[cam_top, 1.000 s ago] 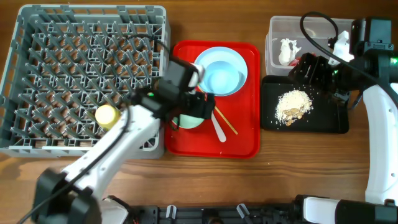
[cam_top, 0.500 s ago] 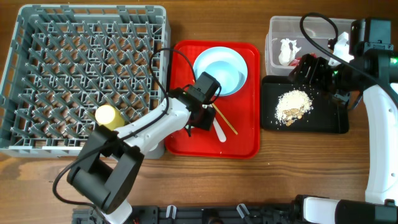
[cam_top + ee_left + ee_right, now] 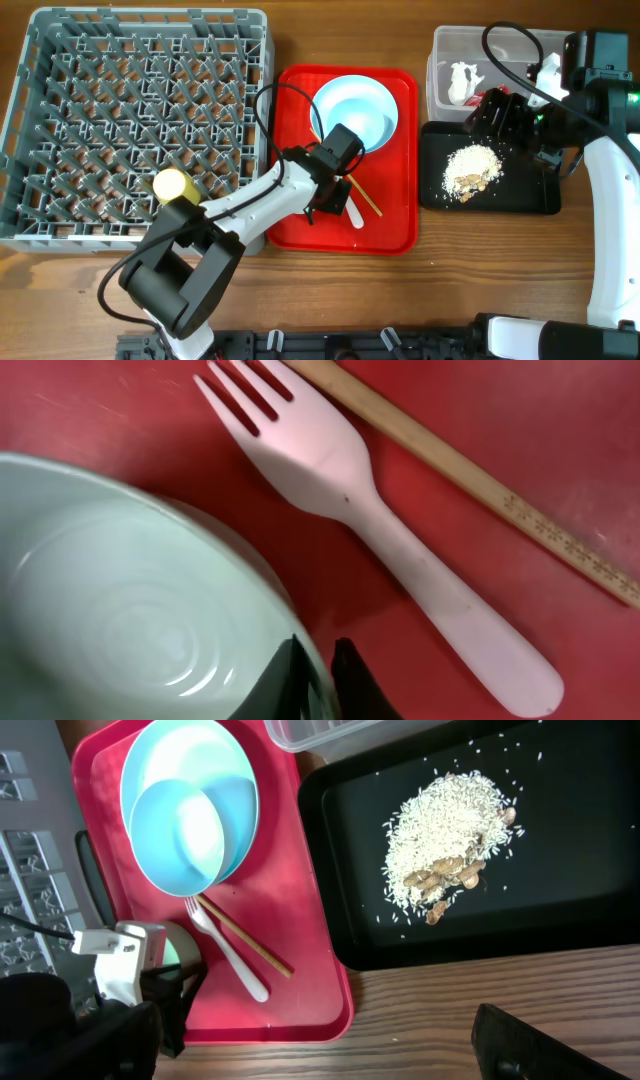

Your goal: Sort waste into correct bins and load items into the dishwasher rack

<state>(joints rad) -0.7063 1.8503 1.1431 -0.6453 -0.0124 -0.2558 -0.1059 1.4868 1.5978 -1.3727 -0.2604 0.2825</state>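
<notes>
Overhead: the left fingers reach down onto the near-left part of the red serving tray, just left of the white plastic fork and the thin wooden chopsticks. Farther back on that tray, the pale blue bowl sits on the pale round plate. The small yellow cup stands in the near part of the grey dishwasher rack at the left. On the right of the surface, the crumpled white tissue lies in the clear plastic tub, and the beige food crumbs are heaped in the black tray. The right fingers hang over the far edge of that black tray; they are wide apart.

Left wrist: the 2 fingers are clenched on the rim of the light green bowl, 1 inside it and 1 outside, with only a narrow gap between them. The fork lies just right of the bowl and the chopsticks beyond it, both flat on the red tray.

Right wrist: 2 dark fingers show, wide apart, at the near left and near right, touching nothing; the pair is released. The crumbs lie in the black tray.
</notes>
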